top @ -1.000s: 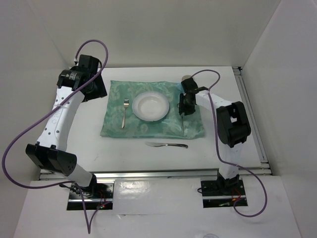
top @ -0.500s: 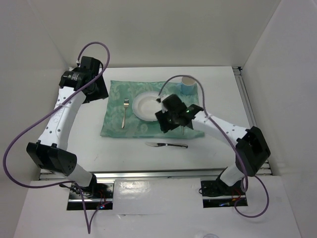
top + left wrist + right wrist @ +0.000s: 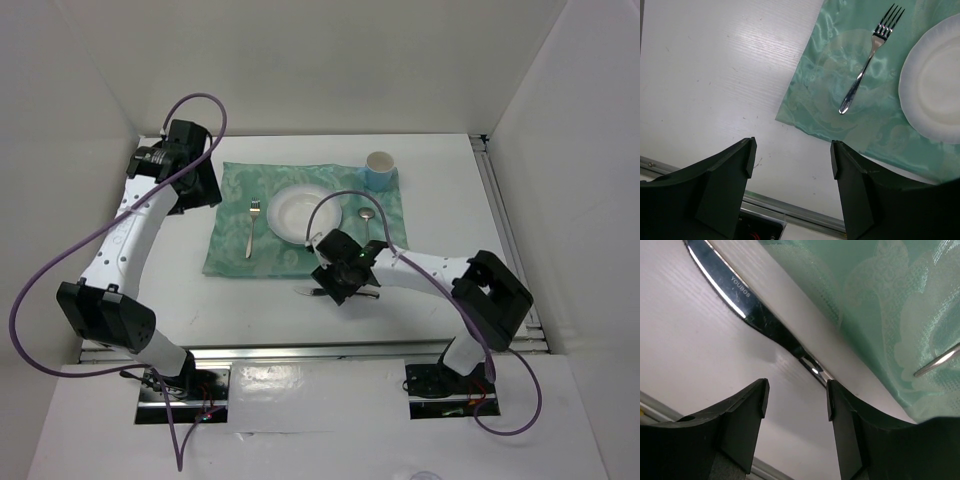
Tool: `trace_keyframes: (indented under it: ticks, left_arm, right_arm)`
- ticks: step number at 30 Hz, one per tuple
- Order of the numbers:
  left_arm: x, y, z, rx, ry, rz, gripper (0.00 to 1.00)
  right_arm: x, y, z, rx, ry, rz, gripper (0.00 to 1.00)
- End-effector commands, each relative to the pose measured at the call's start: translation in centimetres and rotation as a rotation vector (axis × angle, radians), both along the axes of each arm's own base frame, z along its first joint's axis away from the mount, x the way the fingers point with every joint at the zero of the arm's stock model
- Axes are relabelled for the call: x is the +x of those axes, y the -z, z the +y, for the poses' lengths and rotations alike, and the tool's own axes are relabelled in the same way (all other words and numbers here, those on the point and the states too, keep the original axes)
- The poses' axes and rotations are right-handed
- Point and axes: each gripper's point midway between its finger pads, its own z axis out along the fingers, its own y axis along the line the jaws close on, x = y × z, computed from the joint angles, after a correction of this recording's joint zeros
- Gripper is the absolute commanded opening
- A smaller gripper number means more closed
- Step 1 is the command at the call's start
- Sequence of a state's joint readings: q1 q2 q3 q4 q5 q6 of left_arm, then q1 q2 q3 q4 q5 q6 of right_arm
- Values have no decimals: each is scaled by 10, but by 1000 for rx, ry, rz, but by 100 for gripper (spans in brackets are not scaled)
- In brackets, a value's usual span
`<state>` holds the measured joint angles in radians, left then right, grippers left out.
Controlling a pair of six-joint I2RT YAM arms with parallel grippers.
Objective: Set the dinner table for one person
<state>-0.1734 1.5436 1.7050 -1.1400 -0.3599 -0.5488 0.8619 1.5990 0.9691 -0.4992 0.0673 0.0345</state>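
The white dinner table [image 3: 240, 300] holds a teal placemat [image 3: 230, 255] with a white plate [image 3: 305, 213] in its middle. A fork [image 3: 251, 228] lies left of the plate and a spoon [image 3: 366, 225] right of it. A blue cup [image 3: 380, 170] stands at the mat's far right corner. A knife [image 3: 368, 293] lies on the bare table in front of the mat. My right gripper [image 3: 341, 284] is open and empty, low over the knife [image 3: 740, 295]. My left gripper [image 3: 196, 182] is open and empty, beyond the mat's far left corner.
White walls close in the table on three sides. A metal rail [image 3: 300, 350] runs along the near edge and another [image 3: 505, 230] along the right side. The left wrist view shows the fork [image 3: 867, 62], plate [image 3: 935, 80] and mat edge [image 3: 805, 112].
My right arm has swung from the mat's right side down to the knife in front of the mat. The spoon and cup now show uncovered. My left arm has barely moved.
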Motion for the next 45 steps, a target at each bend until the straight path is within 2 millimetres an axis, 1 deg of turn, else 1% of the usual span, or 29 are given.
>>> trace_keyframes:
  ticks: [1, 5, 6, 8, 10, 11, 13, 14, 16, 18, 19, 21, 22, 23, 24, 25, 26, 28, 30, 31, 32, 33, 34, 35, 36, 38, 39, 44, 45]
  left_arm:
    - [-1, -9, 1, -2, 15, -31, 78]
    - [3, -7, 2, 6, 10, -32, 78]
    - [4, -4, 2, 7, 10, -23, 78]
    - [4, -4, 2, 7, 10, -23, 78]
    - [4, -4, 2, 3, 3, -25, 78]
    - [4, -4, 2, 3, 3, -25, 78]
    - [4, -4, 3, 12, -3, -27, 78]
    - [4, -4, 4, 12, -3, -27, 78]
    - [4, -5, 5, 21, -8, -28, 78]
    - [4, -5, 5, 21, -8, -28, 78]
    - [5, -2, 5, 22, -8, -19, 78]
    - [5, -2, 5, 22, -8, -19, 78]
    - [5, -2, 5, 22, -8, -19, 78]
    - [5, -2, 5, 22, -8, -19, 78]
    - [5, -2, 5, 22, -8, -19, 78]
    - [5, -2, 5, 22, -8, -19, 78]
    - [5, -2, 5, 22, -8, -19, 78]
    - [4, 1, 5, 24, -8, -10, 78]
    - [4, 1, 5, 24, -8, -10, 78]
    - [4, 1, 5, 19, -16, -12, 78]
    - [3, -2, 7, 28, -22, -23, 78]
    - [3, -2, 7, 28, -22, -23, 78]
    - [2, 0, 9, 39, -27, -16, 78]
    - [1, -3, 10, 37, -27, -26, 78]
    - [1, -3, 10, 37, -27, -26, 78]
    - [1, -3, 9, 32, -35, -29, 78]
    - [1, -3, 9, 32, -35, -29, 78]
    - [1, -3, 9, 32, -35, -29, 78]
    - [1, -3, 9, 32, -35, -29, 78]
  right_arm:
    - [16, 7, 3, 25, -6, -47, 61]
    - [17, 13, 4, 69, -25, -35, 61]
    - [15, 20, 0, 59, -20, -14, 60]
    - [16, 23, 1, 55, -28, -16, 59]
    - [10, 28, 4, 63, -58, 19, 57]
    - [8, 28, 6, 73, -65, 29, 55]
    - [-5, 31, 16, 76, -123, 47, 49]
    - [-9, 35, 15, 67, -126, 67, 47]
    - [-20, 39, 19, 52, -159, 82, 43]
    - [-30, 37, 28, 50, -199, 83, 36]
    - [-36, 41, 27, 35, -210, 97, 34]
    - [-39, 38, 34, 25, -232, 74, 29]
    - [-39, 41, 33, 18, -232, 79, 22]
    - [-44, 41, 36, 17, -248, 80, 19]
    - [-41, 39, 37, 13, -244, 70, 15]
    - [-44, 38, 43, 8, -262, 60, 11]
    - [-42, 36, 42, 0, -258, 55, 0]
    - [-43, 28, 53, 6, -287, 29, 0]
    - [-42, 19, 56, -8, -302, 24, 0]
    - [-36, 11, 63, -5, -297, 6, 0]
    - [-39, 8, 63, -24, -315, 6, 0]
    - [-37, 3, 65, -24, -325, 0, 0]
    - [-34, -10, 74, -5, -330, -26, 0]
    - [-33, -18, 76, 2, -339, -38, 0]
    - [-37, -21, 77, -5, -350, -32, 0]
    - [-36, -37, 84, 19, -367, -56, 0]
    - [-35, -36, 80, -1, -360, -60, 0]
    - [-23, -55, 79, 0, -330, -130, 0]
    - [-22, -55, 78, -7, -324, -138, 0]
